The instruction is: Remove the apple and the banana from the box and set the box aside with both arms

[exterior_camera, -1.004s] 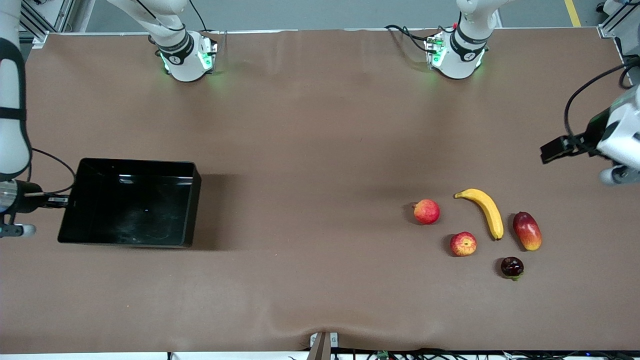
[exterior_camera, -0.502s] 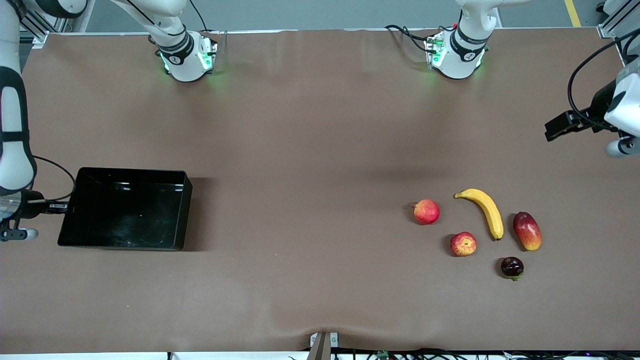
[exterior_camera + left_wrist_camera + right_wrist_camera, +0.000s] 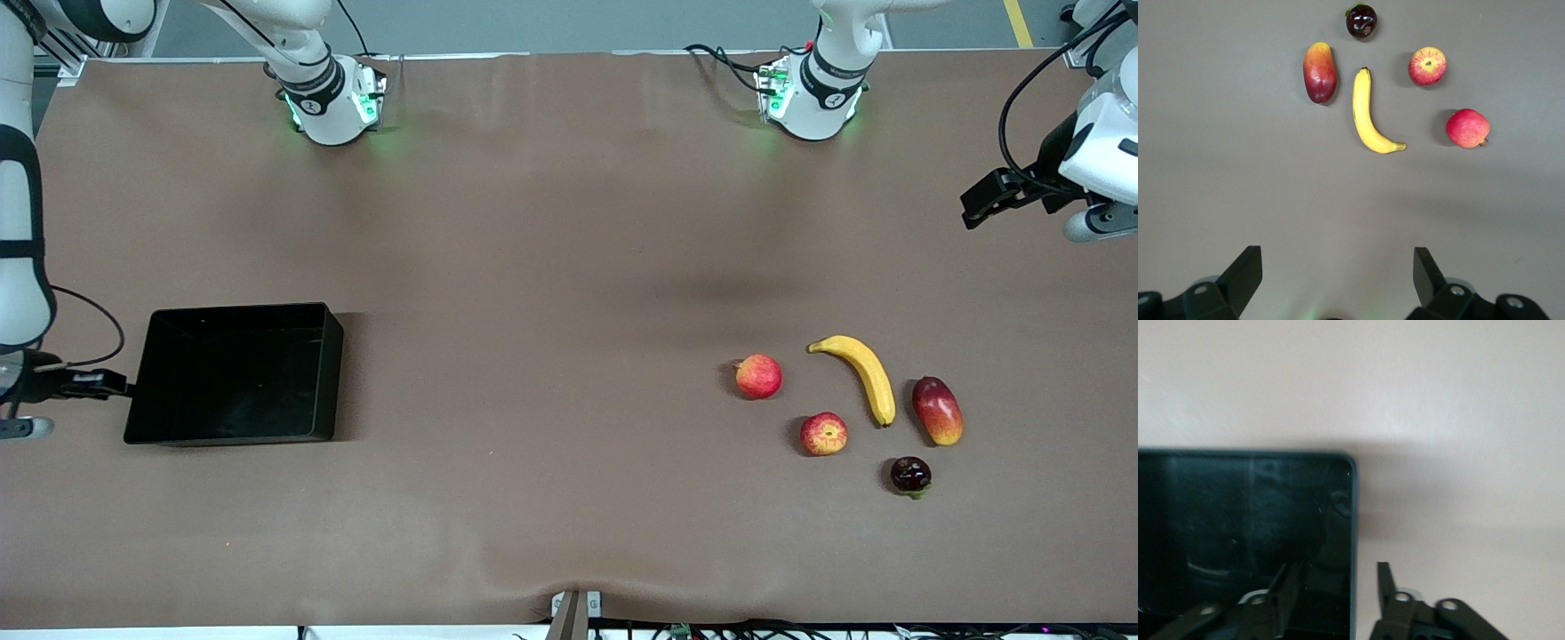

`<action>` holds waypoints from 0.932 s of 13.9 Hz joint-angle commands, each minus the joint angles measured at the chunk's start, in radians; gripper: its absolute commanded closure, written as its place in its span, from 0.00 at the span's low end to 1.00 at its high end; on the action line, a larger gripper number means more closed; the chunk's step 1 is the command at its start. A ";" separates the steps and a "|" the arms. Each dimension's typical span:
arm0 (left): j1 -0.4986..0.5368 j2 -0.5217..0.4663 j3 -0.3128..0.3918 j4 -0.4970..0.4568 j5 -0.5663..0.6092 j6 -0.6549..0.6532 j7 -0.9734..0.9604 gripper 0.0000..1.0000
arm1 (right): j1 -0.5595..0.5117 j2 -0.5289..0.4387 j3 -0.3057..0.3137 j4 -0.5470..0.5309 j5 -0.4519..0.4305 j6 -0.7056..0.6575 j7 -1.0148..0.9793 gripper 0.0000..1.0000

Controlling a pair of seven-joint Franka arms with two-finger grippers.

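Right gripper (image 3: 1331,587) straddles the box (image 3: 236,373) rim at the right arm's end, jaws parted, releasing. Left gripper (image 3: 1335,273) open, waiting above the apple (image 3: 823,434) and banana (image 3: 861,373). Next: withdraw.

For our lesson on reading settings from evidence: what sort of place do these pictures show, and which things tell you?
Probably a robotics lab or test bench, not a kitchen. Two white arms are bolted to a cloth-covered table; loose cables trail by their bases; an empty black box and a banana look like practice props.
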State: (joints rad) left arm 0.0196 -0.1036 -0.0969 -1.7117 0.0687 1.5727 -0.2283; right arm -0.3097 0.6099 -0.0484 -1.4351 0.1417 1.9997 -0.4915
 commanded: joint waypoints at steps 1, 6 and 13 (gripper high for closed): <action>-0.007 -0.030 0.012 -0.023 -0.047 0.017 0.014 0.00 | 0.056 -0.045 0.002 0.025 0.002 -0.025 0.092 0.00; -0.010 -0.005 0.011 0.056 -0.046 -0.023 0.011 0.00 | 0.176 -0.119 0.004 0.021 -0.011 -0.186 0.307 0.00; -0.010 -0.007 0.006 0.063 -0.046 -0.054 0.012 0.00 | 0.187 -0.232 0.005 0.018 -0.011 -0.415 0.321 0.00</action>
State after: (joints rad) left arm 0.0159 -0.1066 -0.0970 -1.6643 0.0415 1.5471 -0.2283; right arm -0.1193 0.4351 -0.0478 -1.3984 0.1379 1.6218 -0.1836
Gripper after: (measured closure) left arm 0.000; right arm 0.000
